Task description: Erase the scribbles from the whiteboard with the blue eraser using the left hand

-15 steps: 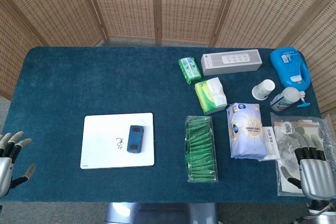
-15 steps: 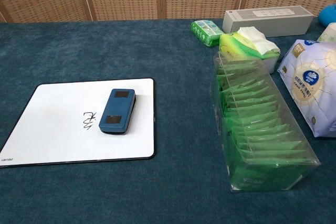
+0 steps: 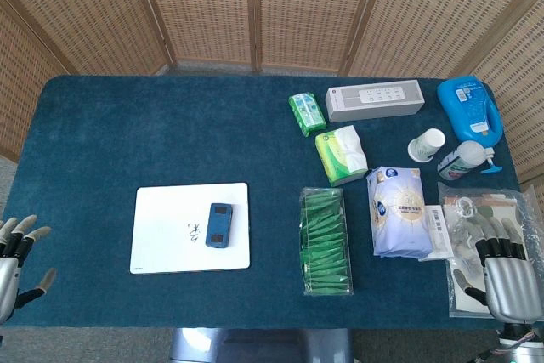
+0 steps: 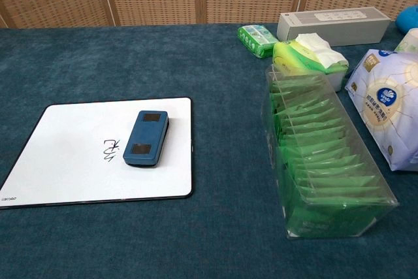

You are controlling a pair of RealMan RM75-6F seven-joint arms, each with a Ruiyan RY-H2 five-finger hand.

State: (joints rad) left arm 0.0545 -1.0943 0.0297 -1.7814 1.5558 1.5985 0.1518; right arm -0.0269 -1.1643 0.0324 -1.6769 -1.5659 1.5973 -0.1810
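The whiteboard (image 3: 170,235) (image 4: 72,155) lies flat on the blue tablecloth, left of centre. A small black scribble (image 3: 193,231) (image 4: 110,151) marks its middle. The blue eraser (image 3: 219,224) (image 4: 146,138) rests on the board just right of the scribble. My left hand (image 3: 15,265) hovers at the table's front left corner, far left of the board, fingers spread and holding nothing. My right hand (image 3: 501,269) sits at the front right corner above a clear bag, fingers apart and empty. Neither hand appears in the chest view.
A clear box of green packets (image 3: 325,240) (image 4: 320,161) stands right of the board. Behind and right of it are a white tissue pack (image 3: 399,210), green tissue packs (image 3: 340,153), a grey box (image 3: 374,99), a blue jug (image 3: 469,108), a cup (image 3: 427,144) and a pump bottle (image 3: 459,159).
My left hand has slipped slightly lower and outward at the frame's left edge. The eraser, board and right hand are as before.
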